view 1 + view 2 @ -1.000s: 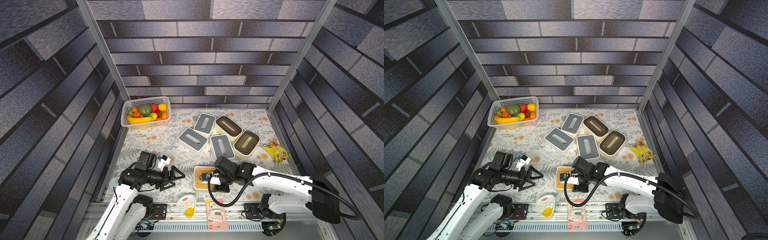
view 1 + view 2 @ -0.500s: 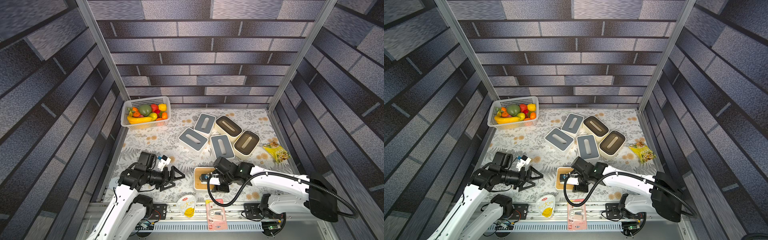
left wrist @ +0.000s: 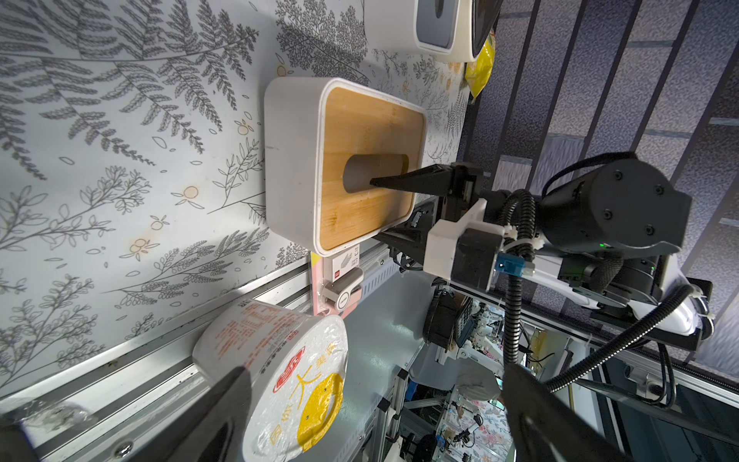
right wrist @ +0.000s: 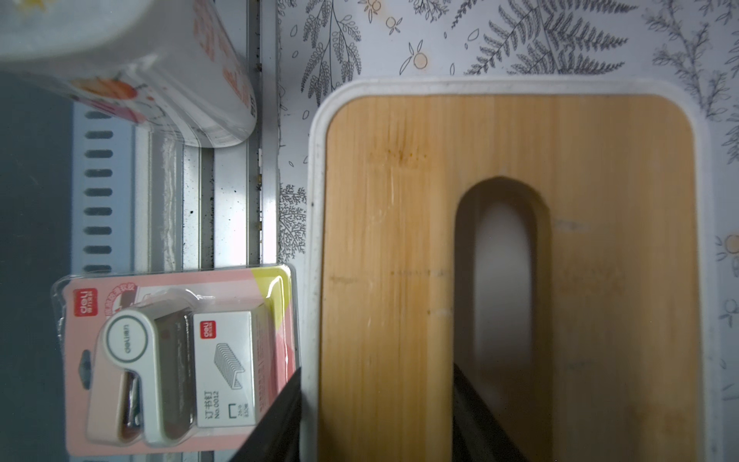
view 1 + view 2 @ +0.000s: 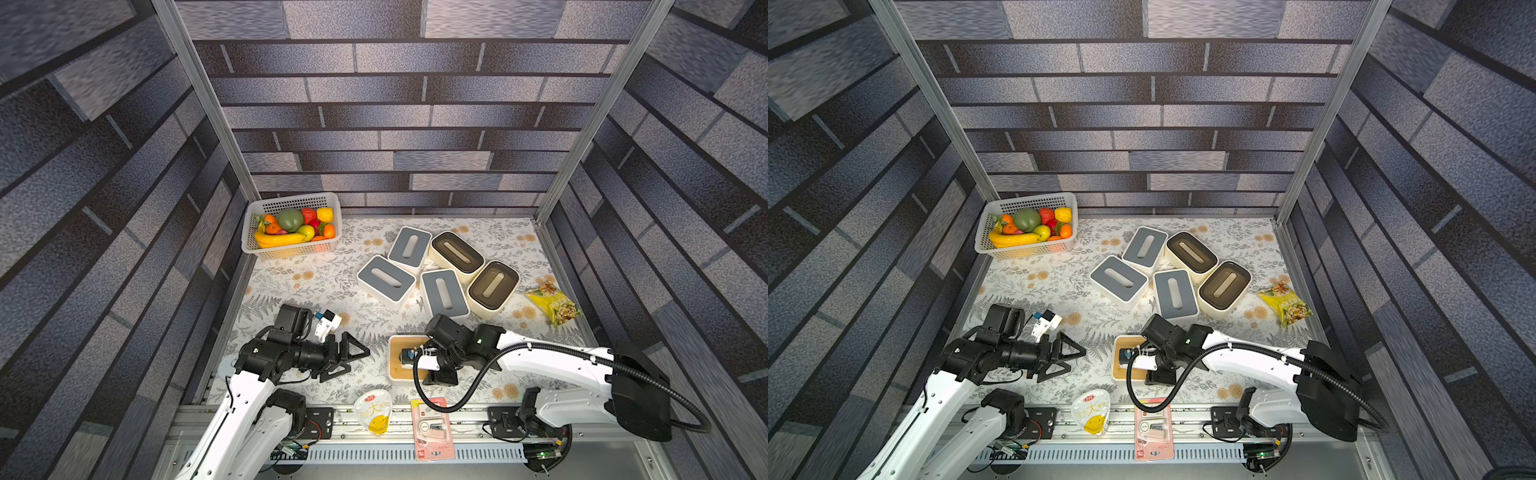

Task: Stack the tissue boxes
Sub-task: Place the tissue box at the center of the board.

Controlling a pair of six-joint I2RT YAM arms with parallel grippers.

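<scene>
Right claw [image 4: 376,368] gripped wood-lidded tissue box [image 4: 400,200]: 1 finger inside slot, 1 outside wall, presumably for lifting; left claw [image 5: 349,363] gaped, idle.

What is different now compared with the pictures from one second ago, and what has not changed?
The right arm sank slightly, above the wood-lidded tissue box. The right gripper stayed shut on that box, one finger in the slot and one outside the wall. The open left gripper, the five other tissue boxes and the fruit basket stayed in place.
</scene>
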